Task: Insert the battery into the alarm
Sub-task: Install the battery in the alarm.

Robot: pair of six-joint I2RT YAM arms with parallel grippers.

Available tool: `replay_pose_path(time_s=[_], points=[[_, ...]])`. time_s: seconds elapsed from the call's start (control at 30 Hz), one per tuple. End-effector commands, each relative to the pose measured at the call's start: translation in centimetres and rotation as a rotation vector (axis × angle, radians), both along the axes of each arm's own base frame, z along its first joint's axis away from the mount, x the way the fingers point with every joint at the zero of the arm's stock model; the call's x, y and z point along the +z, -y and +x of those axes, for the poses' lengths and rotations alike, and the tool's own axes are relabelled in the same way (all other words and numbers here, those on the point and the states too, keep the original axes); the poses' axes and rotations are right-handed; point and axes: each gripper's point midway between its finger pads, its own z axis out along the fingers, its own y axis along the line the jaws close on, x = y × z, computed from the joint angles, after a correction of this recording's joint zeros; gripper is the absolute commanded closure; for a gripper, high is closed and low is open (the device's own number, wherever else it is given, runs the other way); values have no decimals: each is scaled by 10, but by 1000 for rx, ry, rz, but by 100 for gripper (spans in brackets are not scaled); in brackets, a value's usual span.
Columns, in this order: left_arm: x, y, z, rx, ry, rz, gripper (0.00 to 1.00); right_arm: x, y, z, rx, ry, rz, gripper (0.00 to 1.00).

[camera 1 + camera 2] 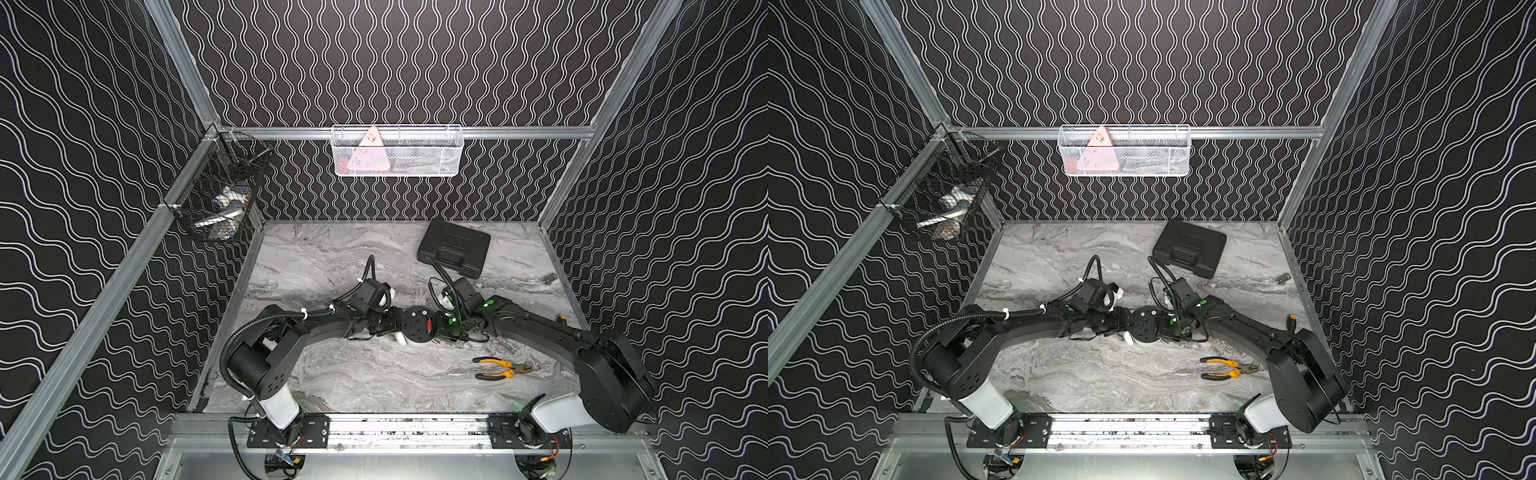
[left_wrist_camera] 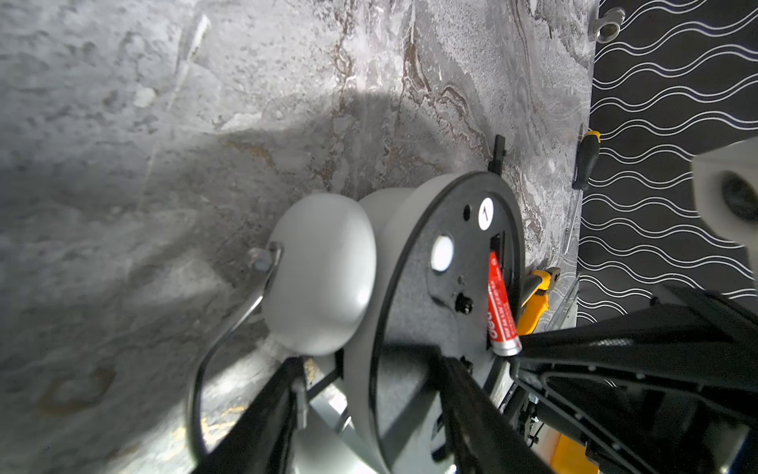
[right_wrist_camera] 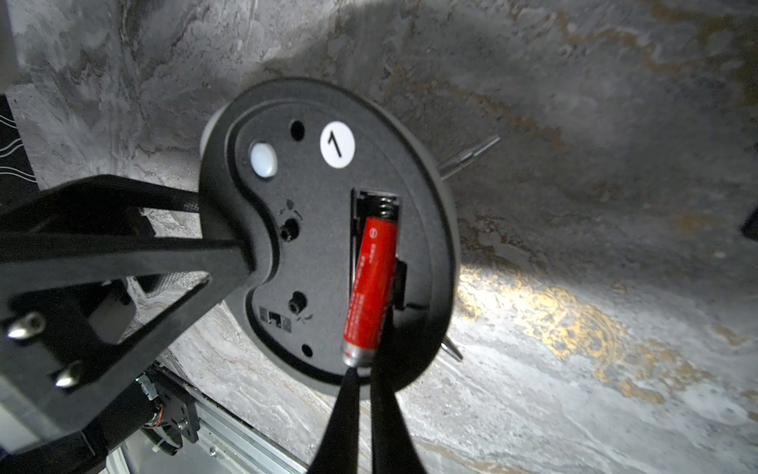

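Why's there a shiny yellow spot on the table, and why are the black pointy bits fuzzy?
Right wrist view: bright glare on the table; the right fingers are blurred, probably too near the lens. Left wrist view: the bell of the alarm is soft.

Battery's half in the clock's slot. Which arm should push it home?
Right. The right gripper is closed on the battery's raised silvery end, in line with the slot. The left gripper straddles the clock's rim, so it looks better kept as the brace.
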Motion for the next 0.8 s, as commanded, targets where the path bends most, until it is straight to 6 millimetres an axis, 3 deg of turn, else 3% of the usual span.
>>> replay_pose_path(time_s=[0.0, 0.2, 0.77], points=[[-16, -11, -5, 20, -36, 65, 41, 8, -6, 2, 0, 7, 35, 89], [-24, -15, -6, 23, -49, 84, 40, 16, -9, 4, 2, 23, 53, 89], [-40, -31, -15, -31, -58, 194, 42, -5, 3, 12, -56, -6, -52, 97]])
